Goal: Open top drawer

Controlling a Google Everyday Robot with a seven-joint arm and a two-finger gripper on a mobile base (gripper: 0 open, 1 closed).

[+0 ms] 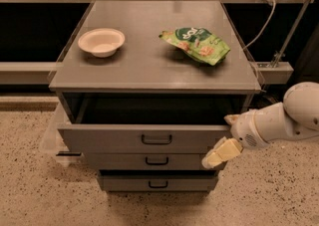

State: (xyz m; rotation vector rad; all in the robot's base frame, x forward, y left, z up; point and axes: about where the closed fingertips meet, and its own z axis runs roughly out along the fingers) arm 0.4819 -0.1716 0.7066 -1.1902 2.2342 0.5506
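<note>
View: camera view
Top drawer (114, 139): pulled out below the bench's (149, 65) front edge.
Gripper (225, 136): released, fingers spread, at the drawer's right end under the front right corner.
Bowl (101, 42): near left edge.
Snack bag (197, 45): toward right edge.

The smooth plastic tool (218, 140) hangs by the matt metal top drawer (109, 139); the bag (197, 45) looks glossy.

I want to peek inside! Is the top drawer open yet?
Looks done: the top drawer sticks out, its dark inside showing under the cabinet top. In hand: the gripper sits by the drawer's right corner, away from the handle. Left: probably only backing away.
</note>
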